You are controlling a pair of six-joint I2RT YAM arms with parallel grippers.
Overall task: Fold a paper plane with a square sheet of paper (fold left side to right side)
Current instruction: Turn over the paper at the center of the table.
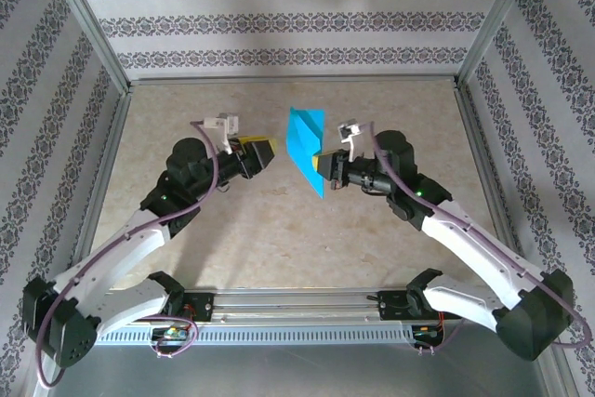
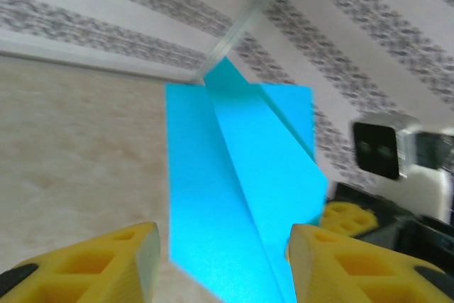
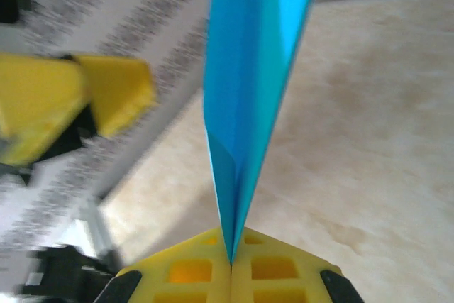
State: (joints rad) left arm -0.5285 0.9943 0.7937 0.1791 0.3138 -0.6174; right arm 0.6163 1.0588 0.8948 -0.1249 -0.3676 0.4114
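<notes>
- Your paper plane (image 3: 248, 83) runs past the right wrist view's top edge, and you lose its lower tip between the closed fingers of the right end effector (image 3: 230, 266).
- The left end effector (image 3: 81, 101) there is blurred.
- The left wrist view crops the plane's bottom.

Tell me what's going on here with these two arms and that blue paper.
The right gripper is shut on one edge of the blue paper. The paper is already creased into a narrow, dart-like shape and is held up over the table. The left gripper is open, just to the paper's left and not touching it.
</notes>
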